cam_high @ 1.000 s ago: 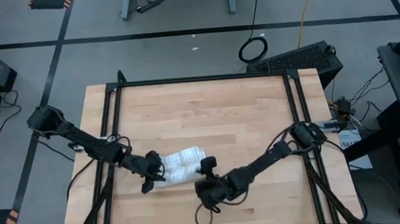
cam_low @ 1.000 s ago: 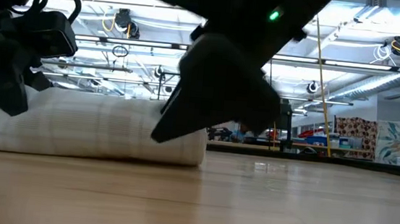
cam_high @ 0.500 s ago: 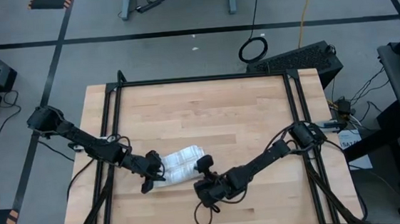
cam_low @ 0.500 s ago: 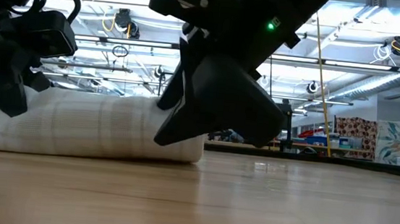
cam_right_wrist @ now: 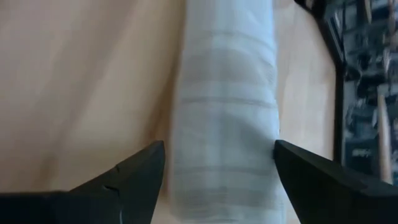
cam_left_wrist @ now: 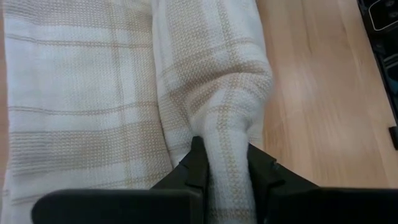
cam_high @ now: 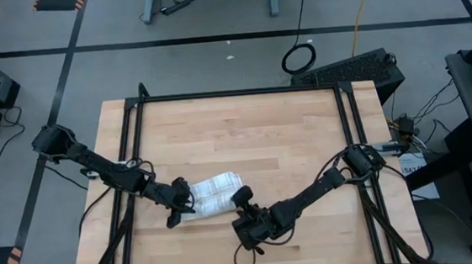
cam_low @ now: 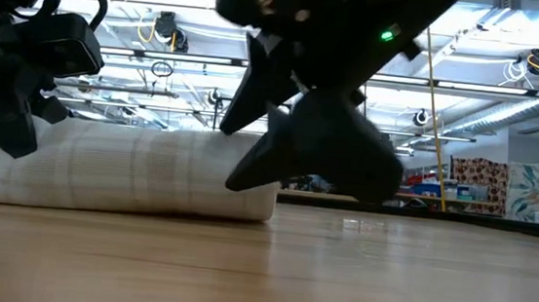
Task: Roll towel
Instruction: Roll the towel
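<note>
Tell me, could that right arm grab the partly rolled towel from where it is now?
Probably yes. The right pincer stands open with the towel straight ahead between its fingers, nothing between them. The left pincer is shut on the towel's other end, well clear.

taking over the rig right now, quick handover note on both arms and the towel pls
Left end effector: shut on a fold of the towel at the towel's left end.
Right end effector: open wide, facing the roll's right end with the roll lined up between its fingers; holding nothing.
Towel: lies only partly rolled on the wooden table, front-left of centre.
Done: the towel looks only partly rolled up.
Left: probably roll up the remaining flat part, then release the left grip and check that the roll holds.
</note>
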